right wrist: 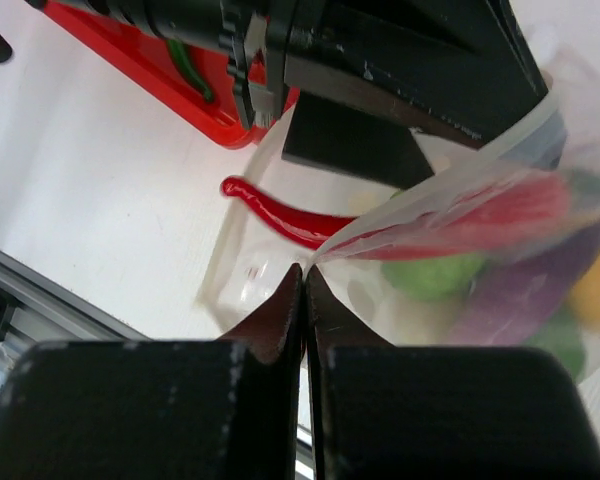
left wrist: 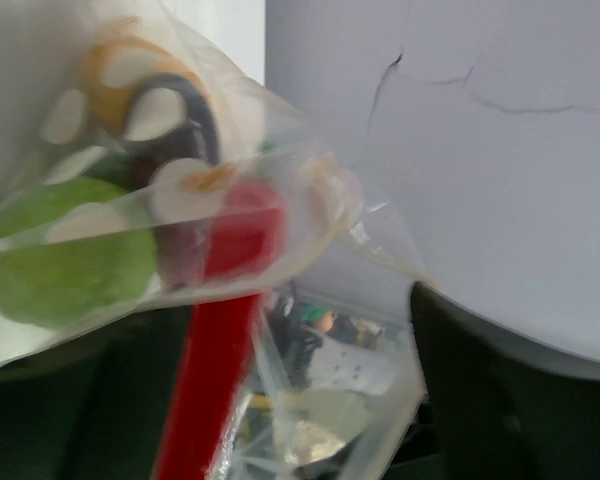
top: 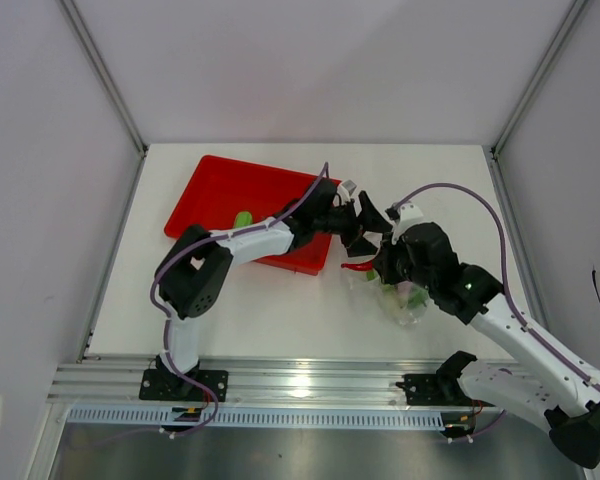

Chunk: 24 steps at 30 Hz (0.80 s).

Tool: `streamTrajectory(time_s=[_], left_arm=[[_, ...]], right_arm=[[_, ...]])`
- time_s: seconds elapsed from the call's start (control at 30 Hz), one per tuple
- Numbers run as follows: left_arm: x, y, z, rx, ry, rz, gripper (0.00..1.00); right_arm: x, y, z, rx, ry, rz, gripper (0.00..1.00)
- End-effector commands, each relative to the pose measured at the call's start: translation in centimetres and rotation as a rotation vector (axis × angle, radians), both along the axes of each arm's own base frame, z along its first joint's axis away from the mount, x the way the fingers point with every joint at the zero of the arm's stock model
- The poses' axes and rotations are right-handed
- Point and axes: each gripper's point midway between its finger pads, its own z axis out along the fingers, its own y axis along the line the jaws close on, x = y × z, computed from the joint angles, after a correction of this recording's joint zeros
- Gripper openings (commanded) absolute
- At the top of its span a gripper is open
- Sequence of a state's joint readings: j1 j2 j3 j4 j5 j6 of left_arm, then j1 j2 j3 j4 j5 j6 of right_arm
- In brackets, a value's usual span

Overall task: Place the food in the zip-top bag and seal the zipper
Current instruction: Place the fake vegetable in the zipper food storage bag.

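Two grippers meet at the zip-top bag (top: 404,303), which hangs above the table (top: 280,320) just right of the red tray (top: 220,185). The right gripper (right wrist: 304,278) has its jaws pressed together on a fold of the bag's clear film. The left gripper (top: 363,222) has its jaws spread apart, with bag film and the red chili (right wrist: 280,217) between them. The chili pokes half out of the bag; the purple eggplant (right wrist: 515,300), yellow lemon (right wrist: 595,290) and a green piece (right wrist: 435,272) sit inside. Two green vegetables lie in the tray.
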<state>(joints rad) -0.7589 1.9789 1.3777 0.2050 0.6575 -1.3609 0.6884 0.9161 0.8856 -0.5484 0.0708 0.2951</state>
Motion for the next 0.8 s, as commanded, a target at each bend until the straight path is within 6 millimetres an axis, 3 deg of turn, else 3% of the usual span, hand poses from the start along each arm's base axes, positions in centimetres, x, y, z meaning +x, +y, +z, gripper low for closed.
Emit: streamTrajectory(time_s=[0.0, 0.3, 0.4, 0.53, 0.6, 0.63, 0.67, 0.77], left_arm=[[-0.7, 0.4, 3.5, -0.056, -0.108, -0.023, 0.99], [-1.8, 2.5, 2.5, 0.028, -0.181, -0.025, 0.99], [-1.7, 3.6, 3.7, 0.061, -0.301, -0.02, 0.99], [-2.6, 4.8, 8.7, 0.028, -0.521, -0.054, 0.99], [-2.0, 6.0, 10.0, 0.081, -0.621, -0.021, 0.99], [-1.9, 6.8, 10.1, 0.12, -0.646, 0.0, 0.99], [-0.8, 8.4, 11.7, 0.168, -0.745, 0.093, 0.99], [0.4, 12.1, 12.8, 0.275, -0.873, 0.251, 1.0]], right_arm=[[0.7, 0.6, 3.6, 0.065, -0.076, -0.007, 0.0], [0.9, -0.5, 3.7, 0.056, -0.074, -0.068, 0.0], [1.0, -1.4, 3.8, 0.03, -0.071, -0.107, 0.0], [1.1, -2.8, 3.5, -0.013, -0.068, -0.166, 0.0], [1.0, -3.1, 3.2, -0.013, -0.063, -0.185, 0.0], [0.9, -3.2, 3.3, -0.005, -0.064, -0.189, 0.0], [0.8, -3.3, 3.4, 0.005, -0.068, -0.198, 0.0], [0.7, -3.5, 3.5, 0.035, -0.06, -0.216, 0.0]])
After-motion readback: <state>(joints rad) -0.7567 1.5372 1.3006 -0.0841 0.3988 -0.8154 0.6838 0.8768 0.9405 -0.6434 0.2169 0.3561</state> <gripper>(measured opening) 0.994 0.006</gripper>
